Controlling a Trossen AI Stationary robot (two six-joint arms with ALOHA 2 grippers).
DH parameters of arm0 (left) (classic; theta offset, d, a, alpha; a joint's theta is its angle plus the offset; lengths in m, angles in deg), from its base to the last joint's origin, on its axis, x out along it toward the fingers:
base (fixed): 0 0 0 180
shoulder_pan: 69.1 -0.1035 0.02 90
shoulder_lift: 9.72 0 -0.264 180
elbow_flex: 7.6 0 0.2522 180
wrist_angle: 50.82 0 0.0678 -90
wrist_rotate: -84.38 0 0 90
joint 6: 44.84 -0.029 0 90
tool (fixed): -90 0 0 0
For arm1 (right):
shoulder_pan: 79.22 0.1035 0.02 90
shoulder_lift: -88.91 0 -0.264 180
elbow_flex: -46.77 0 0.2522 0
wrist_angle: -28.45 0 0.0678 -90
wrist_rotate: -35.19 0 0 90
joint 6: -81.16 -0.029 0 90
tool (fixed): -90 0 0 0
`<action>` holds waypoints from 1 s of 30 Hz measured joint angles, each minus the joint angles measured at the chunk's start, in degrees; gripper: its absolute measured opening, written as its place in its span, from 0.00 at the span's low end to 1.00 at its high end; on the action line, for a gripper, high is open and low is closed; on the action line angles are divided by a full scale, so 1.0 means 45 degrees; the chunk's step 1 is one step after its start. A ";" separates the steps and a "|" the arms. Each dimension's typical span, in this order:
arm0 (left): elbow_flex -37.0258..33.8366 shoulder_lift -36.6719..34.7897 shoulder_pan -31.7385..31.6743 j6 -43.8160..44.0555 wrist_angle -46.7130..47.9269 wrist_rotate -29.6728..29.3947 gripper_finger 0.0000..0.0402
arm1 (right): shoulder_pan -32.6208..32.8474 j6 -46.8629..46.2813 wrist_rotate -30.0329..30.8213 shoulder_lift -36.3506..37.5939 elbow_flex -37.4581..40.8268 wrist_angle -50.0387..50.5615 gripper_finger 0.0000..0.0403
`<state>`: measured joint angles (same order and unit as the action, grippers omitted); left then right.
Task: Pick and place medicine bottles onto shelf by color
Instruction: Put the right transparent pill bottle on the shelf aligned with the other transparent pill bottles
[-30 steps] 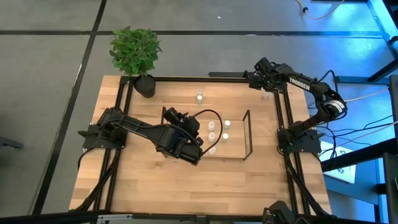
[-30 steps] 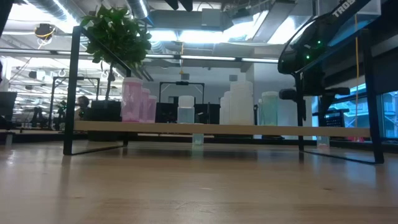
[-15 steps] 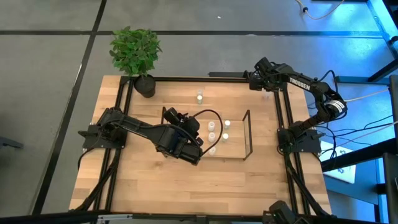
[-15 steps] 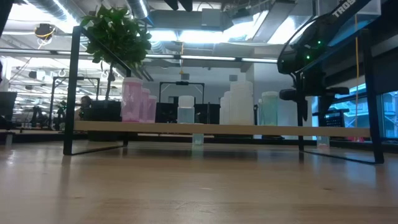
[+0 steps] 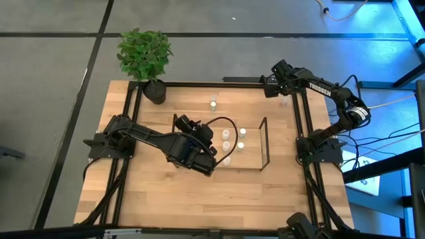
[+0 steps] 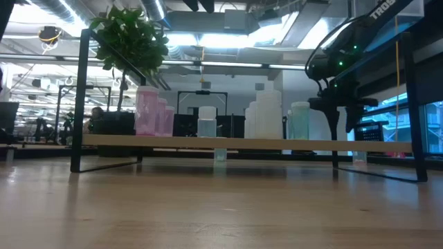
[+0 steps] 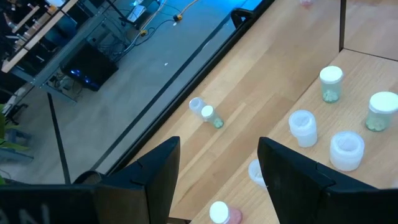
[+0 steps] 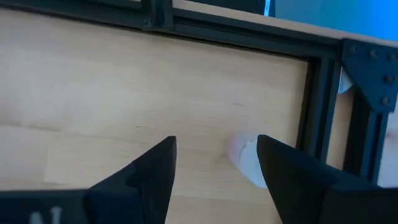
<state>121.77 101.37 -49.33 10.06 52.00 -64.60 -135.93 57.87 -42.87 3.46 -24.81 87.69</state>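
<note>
Bottles of pale plastic with whitish caps (image 5: 234,141) stand on the low black-rod shelf with its light wooden board (image 5: 265,143) mid-table in the high view, a few stray (image 5: 213,102) beyond it. Low view: pink (image 6: 147,111), clear and greenish groups line the board. Left wrist view — left fingers (image 7: 217,168) parted, empty. Right wrist view — right fingers (image 8: 216,163) parted, empty, over a pinkish bottle (image 8: 247,155) by the table's corner frame; next, I judge, descend and close.

Smooth pale wooden table (image 5: 172,192)
</note>
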 joint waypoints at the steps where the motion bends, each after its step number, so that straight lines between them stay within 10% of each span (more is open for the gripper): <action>1: 0.0000 0.0000 0.0005 0.0000 0.0000 0.0000 0.52 | -0.0005 0.0233 0.0000 0.0000 0.0000 -0.0005 0.56; 30: -0.0005 0.0000 0.0000 0.0000 0.0000 -0.0005 0.52 | -0.0015 0.7232 0.0107 -0.0001 0.0000 0.1127 0.56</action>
<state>121.75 101.37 -49.33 10.06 52.00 -64.62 -136.00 90.42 -42.39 3.46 -24.81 92.76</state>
